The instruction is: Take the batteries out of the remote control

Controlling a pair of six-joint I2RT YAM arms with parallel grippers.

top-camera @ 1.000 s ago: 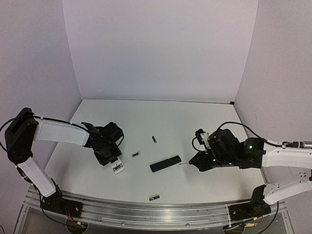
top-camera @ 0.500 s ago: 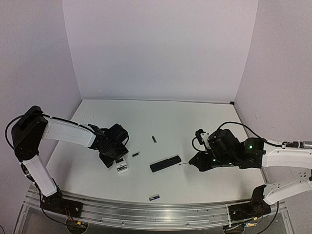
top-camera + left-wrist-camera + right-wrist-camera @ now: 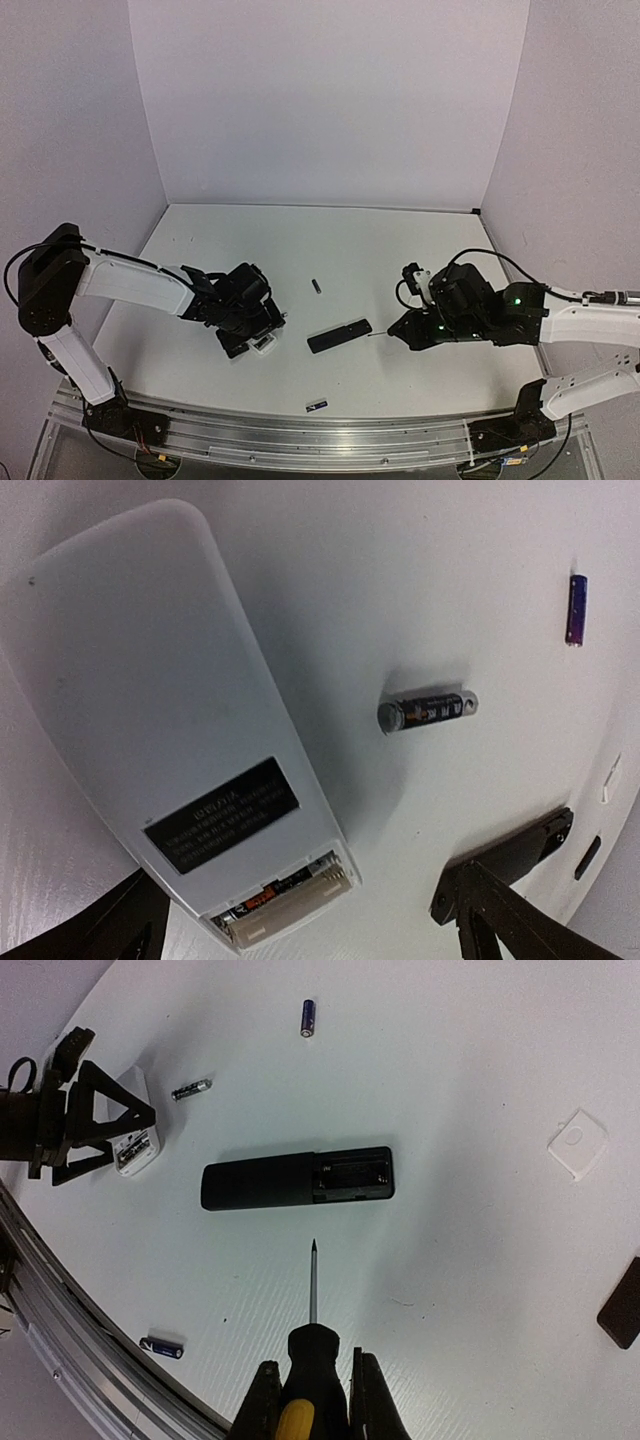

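The white remote point(image 3: 170, 730) lies back up with its compartment point(image 3: 285, 895) open; one dark battery still shows inside. My left gripper point(image 3: 300, 930) is open, its fingers point(image 3: 500, 920) standing either side of that end; it also shows in the top view point(image 3: 258, 338). One battery point(image 3: 428, 712) lies loose beside the remote, a blue one point(image 3: 577, 610) farther off, and a third point(image 3: 162, 1346) near the front rail. The black remote point(image 3: 297, 1180) lies with its compartment open. My right gripper point(image 3: 312, 1410) is shut on the screwdriver point(image 3: 312, 1290), whose tip points at the black remote from a short gap away.
A small white cover point(image 3: 577, 1142) and a flat black cover point(image 3: 625, 1305) lie to the right of the black remote. The metal rail point(image 3: 320, 440) runs along the table's near edge. White walls close the back and the sides.
My left gripper has moved right toward the table's middle, and the white remote has shifted right with it. The loose battery beside it is now hidden in the top view. The right arm has not moved.
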